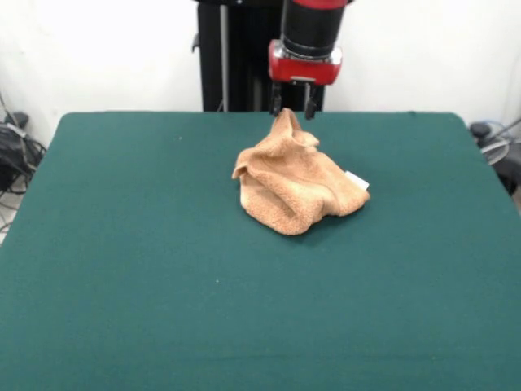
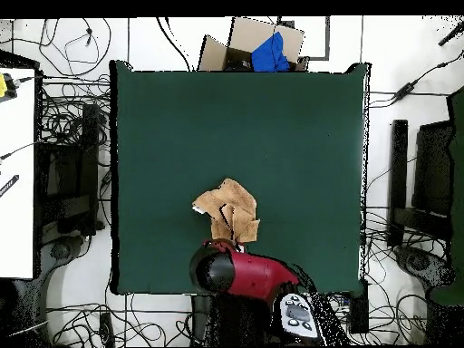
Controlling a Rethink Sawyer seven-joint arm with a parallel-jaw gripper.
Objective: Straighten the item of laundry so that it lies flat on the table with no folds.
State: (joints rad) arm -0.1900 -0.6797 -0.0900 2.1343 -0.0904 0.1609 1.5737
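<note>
The light orange-tan towel (image 1: pixel 295 186) lies bunched in a heap on the dark green table (image 1: pixel 122 244), a little beyond its middle. One part rises in a peak at the far side, and a small white tag (image 1: pixel 356 180) sticks out at the right. My gripper (image 1: pixel 293 107) hangs from the red and black arm right over that peak. Its fingers (image 1: pixel 277 103) stand apart on either side of the peak, so it is open. In the overhead view the towel (image 2: pixel 228 210) lies just above the red arm (image 2: pixel 240 272), which hides the gripper.
Green tabletop surrounds the towel on all sides. The black pedestal (image 1: pixel 236 57) stands behind the table's far edge. Cables (image 2: pixel 63 136) and equipment lie on the floor around the table, and a cardboard box (image 2: pixel 254 45) with blue cloth stands beyond its near edge.
</note>
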